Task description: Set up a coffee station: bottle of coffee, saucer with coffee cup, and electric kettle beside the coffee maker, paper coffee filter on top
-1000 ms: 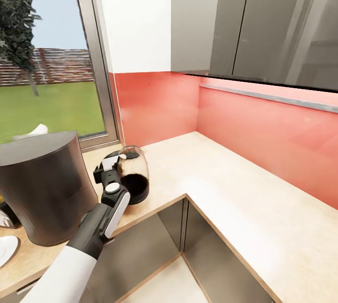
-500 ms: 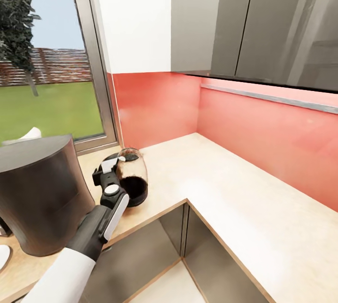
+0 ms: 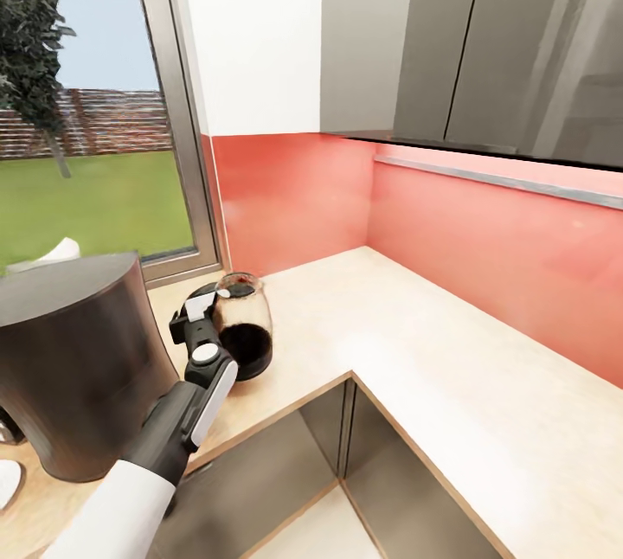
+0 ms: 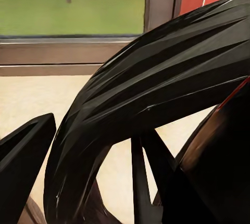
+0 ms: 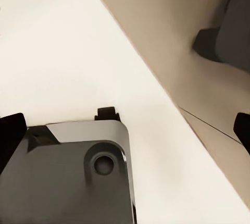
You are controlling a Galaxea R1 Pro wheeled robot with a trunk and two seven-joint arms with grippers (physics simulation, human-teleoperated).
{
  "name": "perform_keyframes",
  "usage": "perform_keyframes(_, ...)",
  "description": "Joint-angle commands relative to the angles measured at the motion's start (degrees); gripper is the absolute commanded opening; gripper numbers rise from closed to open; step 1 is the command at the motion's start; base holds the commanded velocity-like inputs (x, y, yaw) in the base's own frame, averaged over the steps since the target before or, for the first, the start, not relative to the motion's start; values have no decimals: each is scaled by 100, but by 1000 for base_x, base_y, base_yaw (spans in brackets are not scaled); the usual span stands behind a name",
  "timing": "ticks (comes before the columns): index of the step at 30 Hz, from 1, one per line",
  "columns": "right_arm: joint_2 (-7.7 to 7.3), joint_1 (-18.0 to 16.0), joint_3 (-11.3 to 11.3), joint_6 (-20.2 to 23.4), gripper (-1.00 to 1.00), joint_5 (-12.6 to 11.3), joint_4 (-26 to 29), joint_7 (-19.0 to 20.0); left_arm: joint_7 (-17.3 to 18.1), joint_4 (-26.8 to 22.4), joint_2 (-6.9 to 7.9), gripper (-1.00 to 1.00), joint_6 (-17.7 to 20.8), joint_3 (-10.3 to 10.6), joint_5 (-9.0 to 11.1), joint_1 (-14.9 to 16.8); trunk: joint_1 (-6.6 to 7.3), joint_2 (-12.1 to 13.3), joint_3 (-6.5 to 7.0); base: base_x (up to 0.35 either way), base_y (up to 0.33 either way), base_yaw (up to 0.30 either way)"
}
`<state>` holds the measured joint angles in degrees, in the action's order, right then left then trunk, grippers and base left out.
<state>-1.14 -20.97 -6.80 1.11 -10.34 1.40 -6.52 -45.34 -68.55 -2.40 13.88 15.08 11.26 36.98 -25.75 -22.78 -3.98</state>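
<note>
Head view: the left gripper (image 3: 201, 314) is at the electric kettle (image 3: 243, 325), which stands on the kitchen countertop (image 3: 450, 369) near its inner corner, beside the coffee maker (image 3: 78, 360); finger spread cannot be told.
Left wrist view: the kettle's loop handle (image 4: 151, 94) lies beside one finger (image 4: 26, 156).
Right wrist view: two fingertips (image 5: 11, 130) stand wide apart, empty.

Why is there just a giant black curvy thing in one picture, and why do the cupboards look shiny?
In the left wrist view, the electric kettle handle sits so close that it looms huge and dark. In the head view, the glossy grey cupboards mirror ceiling lights as bright ovals.
</note>
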Motion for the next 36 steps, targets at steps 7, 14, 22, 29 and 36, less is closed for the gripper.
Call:
perform_keyframes(7,0,5,-50,12,100,-55,1,-16,-45,297,35,-100,-101,-1,-10,2,-4,-13,-13,7,11,0)
perform_keyframes(14,0,6,-50,12,100,-56,0,-16,-28,739,24,-100,-797,52,-10,10,-4,-13,-13,0,0,0)
perform_keyframes(22,0,6,-50,12,100,-56,0,-16,-28,772,30,-100,-842,56,-10,7,-4,-13,-13,0,0,0)
perform_keyframes(29,0,6,-50,12,100,-56,0,-16,-34,883,33,100,-851,63,-19,2,-4,-13,-13,0,0,0)
perform_keyframes(36,0,6,-50,12,100,-56,0,-16,-36,904,20,100,-876,51,-503,2,-4,-13,-13,0,0,0)
